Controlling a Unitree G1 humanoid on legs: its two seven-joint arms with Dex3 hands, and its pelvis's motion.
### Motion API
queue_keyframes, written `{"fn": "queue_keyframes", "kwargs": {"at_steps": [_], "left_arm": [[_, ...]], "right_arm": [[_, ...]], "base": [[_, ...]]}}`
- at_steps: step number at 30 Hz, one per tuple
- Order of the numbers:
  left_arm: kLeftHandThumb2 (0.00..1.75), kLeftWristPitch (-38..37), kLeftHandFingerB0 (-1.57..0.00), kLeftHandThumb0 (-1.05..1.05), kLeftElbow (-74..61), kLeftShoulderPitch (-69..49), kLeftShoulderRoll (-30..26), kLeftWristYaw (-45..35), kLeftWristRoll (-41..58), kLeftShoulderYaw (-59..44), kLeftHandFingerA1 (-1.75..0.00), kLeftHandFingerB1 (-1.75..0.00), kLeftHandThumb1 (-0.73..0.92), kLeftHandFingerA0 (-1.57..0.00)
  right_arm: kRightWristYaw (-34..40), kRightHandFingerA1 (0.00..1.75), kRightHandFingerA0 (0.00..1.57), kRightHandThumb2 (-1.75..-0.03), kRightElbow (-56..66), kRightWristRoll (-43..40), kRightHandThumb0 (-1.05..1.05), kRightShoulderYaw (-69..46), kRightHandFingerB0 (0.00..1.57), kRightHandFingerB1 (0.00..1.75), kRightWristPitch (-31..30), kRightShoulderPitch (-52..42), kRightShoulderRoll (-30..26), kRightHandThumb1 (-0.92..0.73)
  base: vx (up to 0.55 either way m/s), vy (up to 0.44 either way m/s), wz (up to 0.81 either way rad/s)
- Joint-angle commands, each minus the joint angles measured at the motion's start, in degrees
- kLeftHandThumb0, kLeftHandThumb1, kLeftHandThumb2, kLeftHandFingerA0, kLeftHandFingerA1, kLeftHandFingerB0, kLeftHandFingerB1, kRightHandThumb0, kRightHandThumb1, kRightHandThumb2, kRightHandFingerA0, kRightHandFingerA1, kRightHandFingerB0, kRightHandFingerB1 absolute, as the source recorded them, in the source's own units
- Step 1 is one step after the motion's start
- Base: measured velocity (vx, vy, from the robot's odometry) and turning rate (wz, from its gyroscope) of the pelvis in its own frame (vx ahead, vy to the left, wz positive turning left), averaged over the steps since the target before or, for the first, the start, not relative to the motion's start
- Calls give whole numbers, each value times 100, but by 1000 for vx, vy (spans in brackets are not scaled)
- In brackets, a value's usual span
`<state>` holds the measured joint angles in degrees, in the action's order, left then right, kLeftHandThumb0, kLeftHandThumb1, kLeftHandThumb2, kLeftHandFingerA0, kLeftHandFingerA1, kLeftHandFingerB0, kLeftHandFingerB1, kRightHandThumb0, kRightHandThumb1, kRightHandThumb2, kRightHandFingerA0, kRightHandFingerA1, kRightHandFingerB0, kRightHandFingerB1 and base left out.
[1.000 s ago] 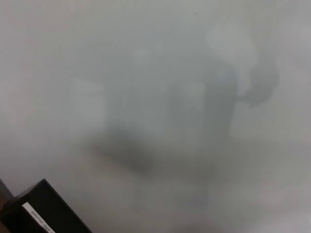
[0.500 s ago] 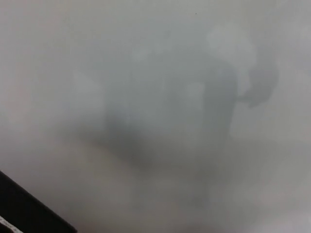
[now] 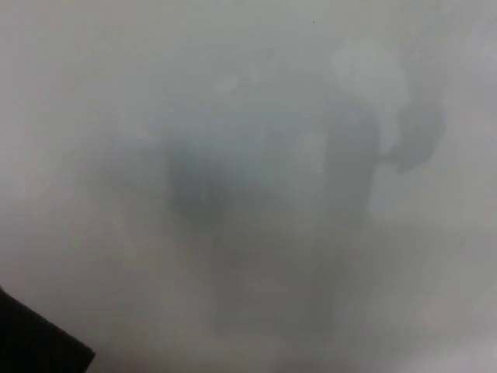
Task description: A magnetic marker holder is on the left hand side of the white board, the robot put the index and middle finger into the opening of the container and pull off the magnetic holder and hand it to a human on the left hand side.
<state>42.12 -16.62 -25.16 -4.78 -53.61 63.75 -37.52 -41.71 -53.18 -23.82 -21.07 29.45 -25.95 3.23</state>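
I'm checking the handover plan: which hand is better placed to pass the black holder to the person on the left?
Probably the left. The black holder sits at the lower-left corner against the whiteboard, on the robot's left side. Neither hand is in view, so this rests on position only.

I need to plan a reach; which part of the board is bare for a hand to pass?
Nearly all of the whiteboard is bare, with only dim reflections. The only crowded spot is the bottom left corner, where a black object intrudes. No hand shows.
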Motion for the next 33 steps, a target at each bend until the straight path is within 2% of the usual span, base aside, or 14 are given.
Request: {"fn": "queue_keyframes", "kwargs": {"at_steps": [1,3,5,6,8,11,15,16,21,22,24,27,28,33], "left_arm": [[59,-124,-50,-94,-1304,47,93,-1200,3375,-459,-60,-49,51,-54],[93,-87,-44,-98,-1358,-4,163,-1136,3491,-359,-66,-49,42,-56],[60,-85,-53,-93,-1373,-11,200,-1128,3489,-306,-75,-46,63,-58],[97,-91,-50,-105,-1347,-12,212,-1171,3445,-309,-63,-47,47,-53],[61,-148,-48,-93,-1365,9,269,-1237,3411,-293,-55,-46,67,-41],[96,-189,-47,-92,-1430,47,303,-1228,3461,-238,-58,-51,48,-42],[61,20,-56,-89,-1357,28,51,-1168,3618,-212,-58,-47,66,-48],[98,-14,-58,-98,-1331,58,45,-1252,3532,-236,-61,-54,50,-45],[60,-127,-54,-103,-1141,125,86,-1479,3240,-269,-55,-44,68,-48],[104,-185,-47,-105,-1178,127,138,-1484,3207,-252,-63,-51,49,-48],[60,-189,-52,-101,-1195,126,160,-1551,3161,-198,-55,-45,65,-46],[96,-144,-45,-101,-1186,53,105,-1592,3093,-167,-62,-49,45,-49],[61,-97,-57,-105,-1272,-77,73,-1472,3152,-151,-65,-53,68,-54],[61,-227,-49,-104,-1389,-202,78,-1526,3114,-156,-60,-50,69,-45]], "right_arm": [[-250,55,74,-62,38,128,-64,119,52,37,139,-225,-111,-72],[-242,56,74,-62,40,147,-63,128,51,37,178,-237,-113,-73],[-297,57,75,-62,0,110,-61,109,52,38,184,-200,-112,-73],[-296,57,75,-62,-35,111,-62,104,52,38,213,-176,-111,-73],[-234,56,77,-62,-51,149,-62,117,53,38,274,-168,-104,-74],[-204,57,77,-62,-31,138,-61,122,54,39,239,-175,-93,-73],[-293,57,77,-62,-121,86,-62,106,54,39,175,-106,-124,-71],[-289,58,76,-62,-119,83,-61,108,53,40,154,-105,-126,-71],[-292,57,78,-62,-96,106,-62,131,56,39,263,-129,-112,-72],[-280,56,77,-62,-100,111,-62,133,55,38,256,-137,-119,-71],[-253,56,76,-62,-103,129,-63,141,54,38,247,-152,-132,-72],[-252,56,74,-62,-65,120,-61,144,52,39,251,-177,-129,-73],[-261,56,75,-62,-67,100,-60,136,53,40,253,-171,-125,-73],[-207,56,76,-62,-92,159,-62,179,53,39,330,-150,-137,-73]], "base": [[0,0,0],[0,0,0],[0,0,0],[0,0,0],[0,0,0],[0,0,0],[0,0,0],[0,0,0],[0,0,0],[0,0,0],[0,0,0],[0,0,0],[0,0,0],[0,0,0]]}}
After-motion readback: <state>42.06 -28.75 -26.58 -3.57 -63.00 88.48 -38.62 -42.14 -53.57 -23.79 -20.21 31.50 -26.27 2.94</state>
